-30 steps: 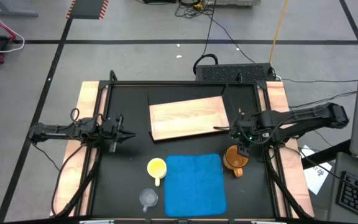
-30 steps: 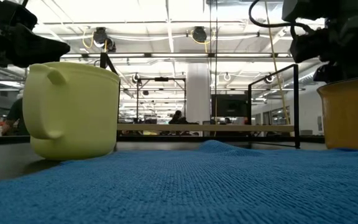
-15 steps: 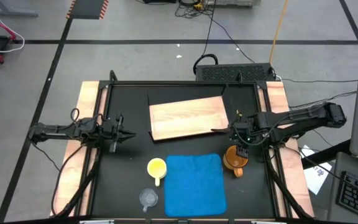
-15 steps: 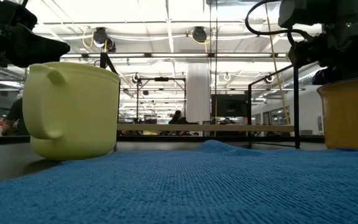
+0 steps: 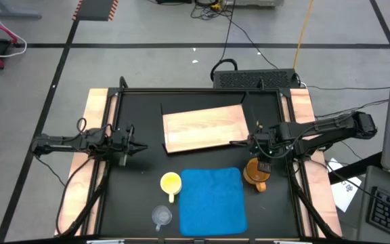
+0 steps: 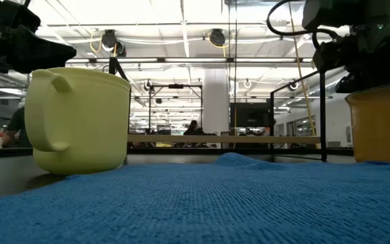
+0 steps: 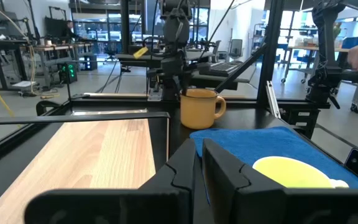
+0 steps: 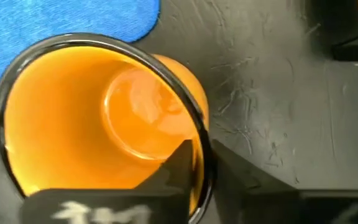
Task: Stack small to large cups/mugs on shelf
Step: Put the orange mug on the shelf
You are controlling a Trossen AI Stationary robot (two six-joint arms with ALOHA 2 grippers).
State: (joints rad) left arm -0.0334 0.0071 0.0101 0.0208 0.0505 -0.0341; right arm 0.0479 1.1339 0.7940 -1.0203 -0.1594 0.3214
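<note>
Right tool [image 8: 197, 163] pinched shut on amber mug [image 5: 255, 172] rim near counter's right edge; lift straight, keep level, carry to shelf [image 5: 205, 129].

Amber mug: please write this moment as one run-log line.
right gripper: shut on amber mug rim | amber mug: on table beside mat | left gripper: waiting, shut | shelf: bare
</note>
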